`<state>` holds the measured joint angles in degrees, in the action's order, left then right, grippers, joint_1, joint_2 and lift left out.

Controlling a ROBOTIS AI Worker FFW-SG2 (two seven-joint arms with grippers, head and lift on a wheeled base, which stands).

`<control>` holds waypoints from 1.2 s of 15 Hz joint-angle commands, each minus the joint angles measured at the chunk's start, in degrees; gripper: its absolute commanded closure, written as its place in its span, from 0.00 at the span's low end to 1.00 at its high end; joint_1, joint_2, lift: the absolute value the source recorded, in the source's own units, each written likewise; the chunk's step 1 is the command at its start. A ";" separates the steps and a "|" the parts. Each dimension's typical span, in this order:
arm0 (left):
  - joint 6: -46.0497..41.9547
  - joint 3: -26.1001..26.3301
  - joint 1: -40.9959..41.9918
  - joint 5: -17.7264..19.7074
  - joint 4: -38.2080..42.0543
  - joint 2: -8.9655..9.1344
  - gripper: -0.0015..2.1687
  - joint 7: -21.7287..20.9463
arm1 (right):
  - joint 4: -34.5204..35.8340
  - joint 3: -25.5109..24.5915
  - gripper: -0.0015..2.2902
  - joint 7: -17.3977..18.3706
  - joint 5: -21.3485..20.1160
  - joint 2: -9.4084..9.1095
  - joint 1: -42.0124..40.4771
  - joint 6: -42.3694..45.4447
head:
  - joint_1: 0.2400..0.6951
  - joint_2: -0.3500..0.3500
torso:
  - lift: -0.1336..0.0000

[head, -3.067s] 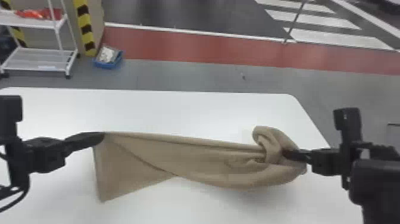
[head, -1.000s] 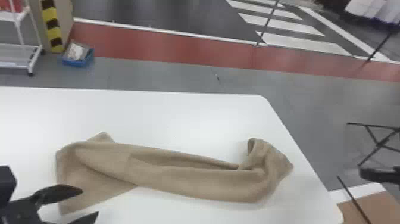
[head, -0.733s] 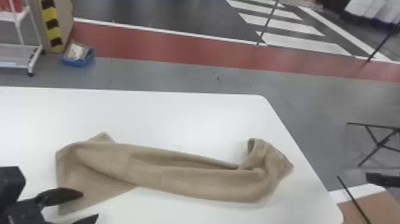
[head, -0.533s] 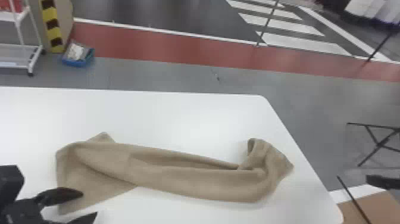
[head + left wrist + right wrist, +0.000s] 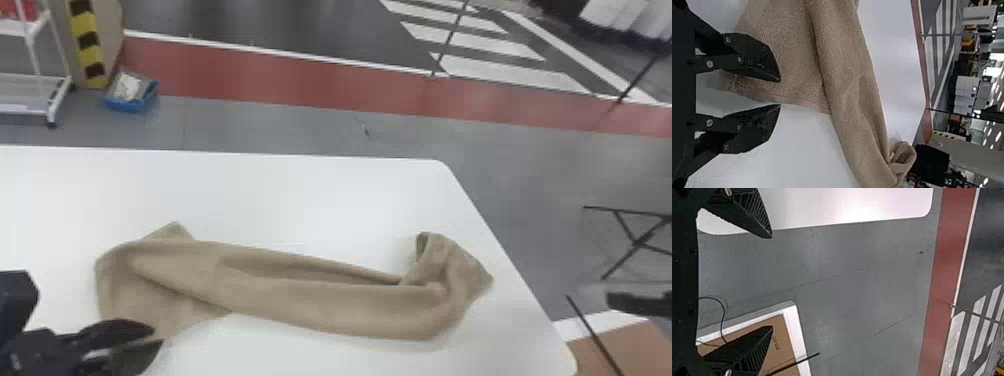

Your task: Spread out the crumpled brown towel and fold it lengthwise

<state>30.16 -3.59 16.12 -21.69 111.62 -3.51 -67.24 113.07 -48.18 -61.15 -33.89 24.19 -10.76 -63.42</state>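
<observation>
The brown towel (image 5: 320, 300) lies as a long twisted strip across the table, its left end flared into a flap and its right end curled over. My left gripper (image 5: 156, 336) is at the flap's near corner. In the left wrist view, that gripper (image 5: 780, 93) has a modest gap between its fingers at the edge of the towel (image 5: 848, 86), one finger over the cloth and the other over bare table. Beyond the table's right edge is my right gripper (image 5: 636, 303); in the right wrist view, the same gripper (image 5: 770, 282) is wide open, holding nothing.
The white table (image 5: 300, 195) has its right edge close to the towel's curled end. A cardboard box (image 5: 625, 350) stands beyond that edge, low at the right. A blue bin (image 5: 131, 102) and a white rack (image 5: 37, 95) are on the floor behind.
Both grippers, earlier holding the stretched towel at its ends, have let go, and the right arm has withdrawn rightward. The towel rests still lately, while the left fingers have drawn closer together.
</observation>
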 commanded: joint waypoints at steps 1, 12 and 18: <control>0.04 -0.36 -0.12 0.07 0.18 0.00 0.46 0.00 | 0.04 0.63 0.03 0.25 -0.04 -0.02 0.30 0.70 | 1.00 0.00 | 0.07; -0.32 -0.98 4.80 -4.32 9.93 -0.53 0.20 -1.40 | 0.13 6.78 0.03 1.56 -5.14 0.25 -0.14 15.29 | 1.00 0.00 | 0.07; 3.90 6.85 2.60 -14.43 9.76 -0.70 0.28 -0.52 | -0.13 4.32 0.03 1.65 -5.75 0.25 -0.31 13.18 | 1.00 0.00 | 0.07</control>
<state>32.16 2.38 19.52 -34.95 121.61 -4.21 -67.73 113.10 -42.90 -59.51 -39.67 24.29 -11.03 -49.80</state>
